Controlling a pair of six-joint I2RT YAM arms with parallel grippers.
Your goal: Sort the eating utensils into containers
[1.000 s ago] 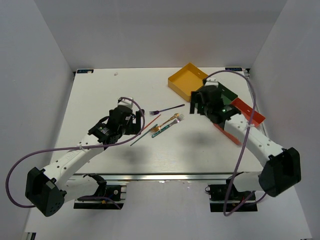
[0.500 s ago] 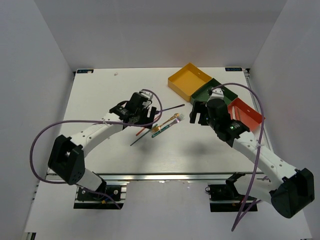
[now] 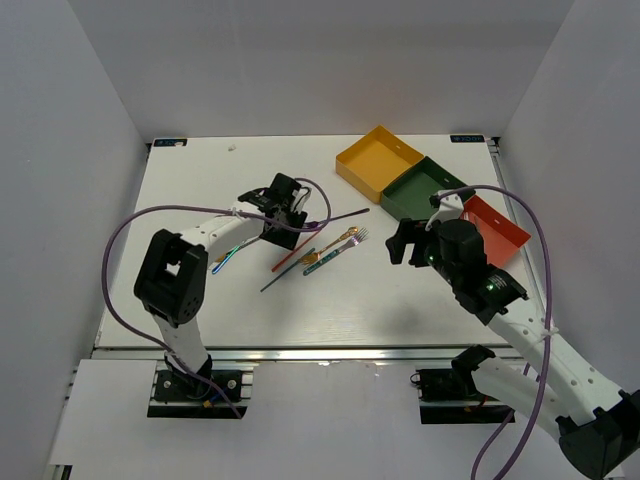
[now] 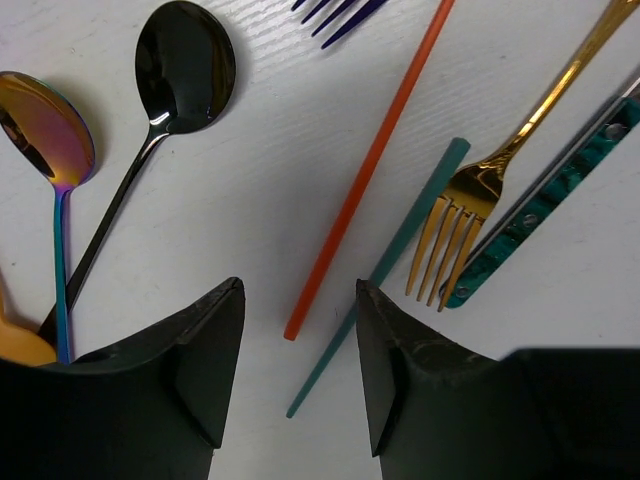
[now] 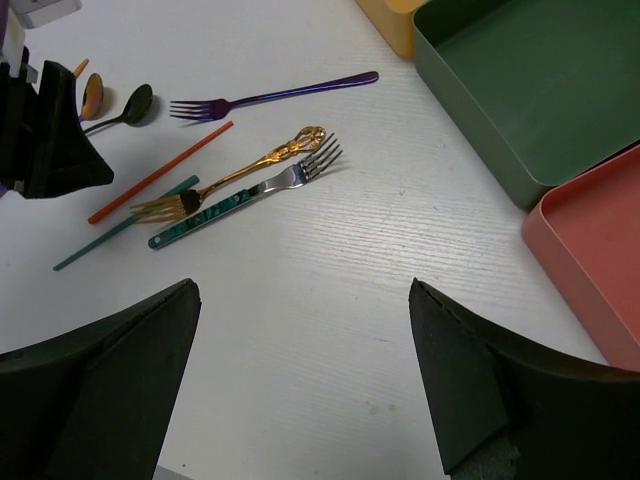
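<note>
Utensils lie mid-table: a purple fork (image 3: pixel 340 216), a red chopstick (image 3: pixel 296 252), a teal chopstick (image 3: pixel 285 273), a gold fork (image 3: pixel 335 243) and a green-handled fork (image 5: pixel 250 195). My left gripper (image 3: pixel 285 215) is open, low over them. In its wrist view the jaws (image 4: pixel 300 375) straddle the near ends of the red chopstick (image 4: pixel 365 170) and teal chopstick (image 4: pixel 385 260), holding nothing. A dark spoon (image 4: pixel 185 65) and an iridescent spoon (image 4: pixel 45 125) lie to its left. My right gripper (image 3: pixel 408 240) is open and empty above bare table (image 5: pixel 305 380).
The yellow tray (image 3: pixel 380 160), dark green tray (image 3: pixel 425 190) and red-orange tray (image 3: pixel 493 228) stand in a diagonal row at the back right. The green tray (image 5: pixel 540 80) shows an empty inside; the red-orange tray (image 5: pixel 600 240) holds thin chopsticks. White walls enclose the table.
My left gripper moved right and away, over the utensil pile. My right gripper drew back from the trays toward the near side, uncovering the red-orange tray.
</note>
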